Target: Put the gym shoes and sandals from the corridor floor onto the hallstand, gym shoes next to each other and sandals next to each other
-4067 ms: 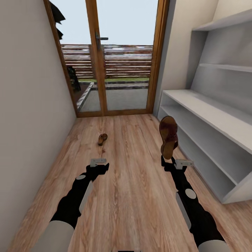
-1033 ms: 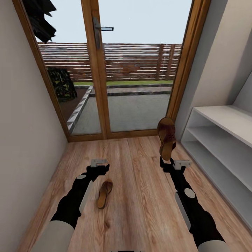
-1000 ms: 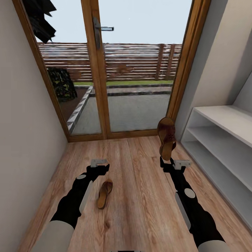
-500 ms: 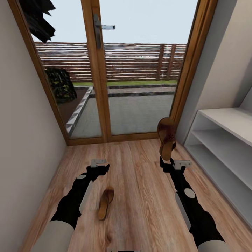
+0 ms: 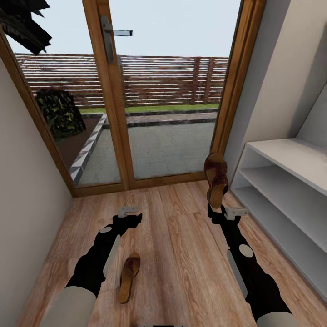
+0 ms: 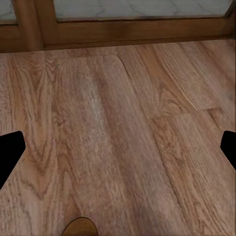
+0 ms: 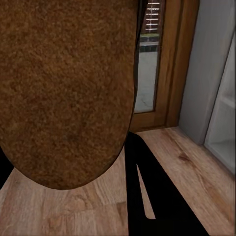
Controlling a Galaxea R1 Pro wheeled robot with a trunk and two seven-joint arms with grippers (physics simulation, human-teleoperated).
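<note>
My right gripper point(image 5: 216, 208) is shut on the heel end of a dark brown sandal point(image 5: 216, 178), which stands upright above it. Its fuzzy brown sole point(image 7: 69, 88) looms close in the right wrist view. The other sandal point(image 5: 127, 277) lies flat on the wood-plank corridor floor point(image 5: 181, 254), beside my left forearm and behind my left gripper point(image 5: 132, 218). That gripper is open and empty over bare planks, its fingertips point(image 6: 9, 156) wide apart, with the sandal's toe point(image 6: 78, 227) at the picture's edge. The pale hallstand point(image 5: 281, 181) stands to the right. The gym shoes are out of view.
A wood-framed glass door point(image 5: 113, 100) closes the corridor just ahead, with a fenced yard behind it. A plain wall point(image 5: 27, 218) runs along the left. The hallstand's end panel point(image 7: 219, 113) sits next to the door frame.
The whole view has shifted as I moved toward the door and turned slightly. The floor sandal now sits lower, beside my left forearm. Both arms hold their pose, the right still holding its sandal.
</note>
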